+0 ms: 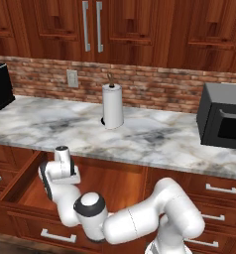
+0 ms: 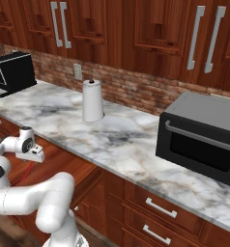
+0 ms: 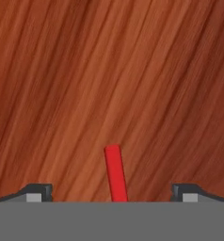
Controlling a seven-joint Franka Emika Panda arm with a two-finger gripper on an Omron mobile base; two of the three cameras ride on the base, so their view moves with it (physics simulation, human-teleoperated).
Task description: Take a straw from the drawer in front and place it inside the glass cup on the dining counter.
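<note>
Left base view: arm bent low, hand down inside the open drawer (image 1: 115, 181) under the marble worktop (image 1: 140, 136); paper towel roll (image 1: 112, 105) and black microwave (image 1: 223, 116) up top. Fingers hidden behind the wrist here.

Right base view: hand over the drawer (image 2: 64, 164), thin red straw (image 2: 26, 174) slanting down below it; coffee machine (image 2: 13, 72) at far left of the worktop.

Hand view: gripper (image 3: 112, 193) spread wide, tips well apart, straw (image 3: 115, 172) between them on the drawer floor, touching neither tip – not grasped
</note>
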